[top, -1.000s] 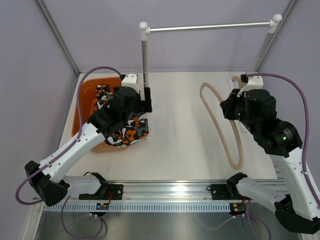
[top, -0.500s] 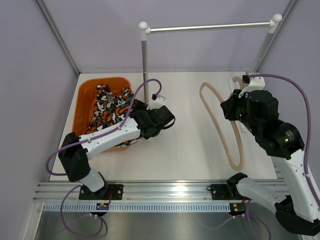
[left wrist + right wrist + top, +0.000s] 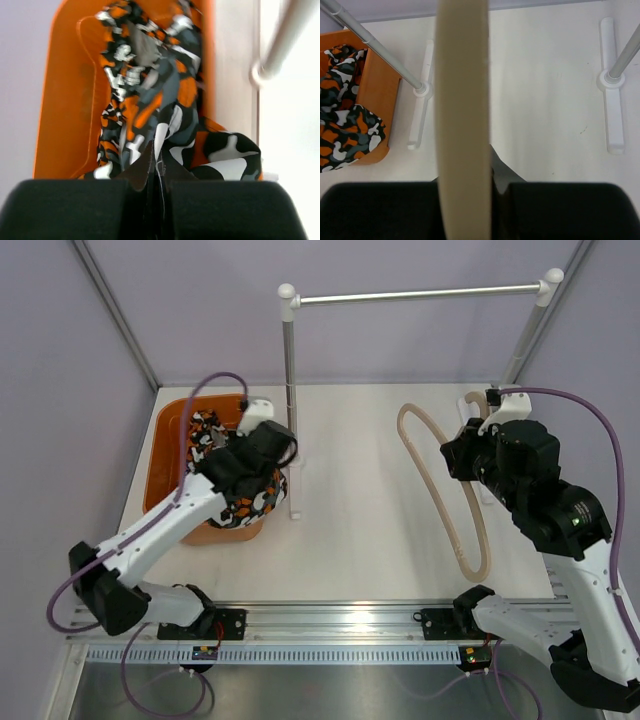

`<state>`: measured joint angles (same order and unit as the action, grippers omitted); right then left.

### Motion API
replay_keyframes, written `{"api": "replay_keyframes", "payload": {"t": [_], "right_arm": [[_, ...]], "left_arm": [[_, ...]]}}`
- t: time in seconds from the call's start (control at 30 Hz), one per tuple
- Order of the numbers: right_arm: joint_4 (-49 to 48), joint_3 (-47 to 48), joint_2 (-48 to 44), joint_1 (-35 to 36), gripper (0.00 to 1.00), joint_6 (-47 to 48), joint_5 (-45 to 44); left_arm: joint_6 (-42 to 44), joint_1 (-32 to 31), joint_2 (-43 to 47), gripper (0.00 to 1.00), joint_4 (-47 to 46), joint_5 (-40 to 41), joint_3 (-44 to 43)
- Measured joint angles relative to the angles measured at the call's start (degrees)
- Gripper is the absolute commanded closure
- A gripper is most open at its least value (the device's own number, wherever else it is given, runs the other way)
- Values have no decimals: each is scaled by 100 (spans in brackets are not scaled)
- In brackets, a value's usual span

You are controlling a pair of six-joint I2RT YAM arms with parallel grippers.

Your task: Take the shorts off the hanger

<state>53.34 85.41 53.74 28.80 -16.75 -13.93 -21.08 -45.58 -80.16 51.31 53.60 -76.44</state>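
The shorts [image 3: 248,498], printed in orange, black, grey and white, lie partly in the orange bin [image 3: 165,455] and drape over its right edge. My left gripper [image 3: 262,468] hangs over that edge. In the left wrist view the left gripper [image 3: 156,167] is shut on a fold of the shorts [image 3: 150,100]. The pale wooden hanger [image 3: 440,490] is bare and held up at the right, apart from the shorts. My right gripper [image 3: 462,455] is shut on it near the hook. In the right wrist view the hanger [image 3: 462,100] runs up between the right gripper's [image 3: 487,165] jaws.
A metal rail [image 3: 420,293] with white joints spans the back on two posts; the left post [image 3: 289,390] stands just right of the bin. Its white feet [image 3: 420,115] [image 3: 612,100] rest on the table. Purple walls close in both sides.
My left arm swung out to the right of the bin, then came back over its right edge, and its jaws went from open to shut on the shorts. The right arm and hanger stayed put.
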Motion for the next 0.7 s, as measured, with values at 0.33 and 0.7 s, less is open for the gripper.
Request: {"api": "replay_keyframes", "payload": {"t": [0.33,0.7], "right_arm": [[15,236,249,2,100,4,87],[17,511,695,2,100,164,514]], "left_arm": [[-282,2903,1606,100,-1615,-1582,776],[-1421,4221,-144,27,-2439,-3394,1790]]}}
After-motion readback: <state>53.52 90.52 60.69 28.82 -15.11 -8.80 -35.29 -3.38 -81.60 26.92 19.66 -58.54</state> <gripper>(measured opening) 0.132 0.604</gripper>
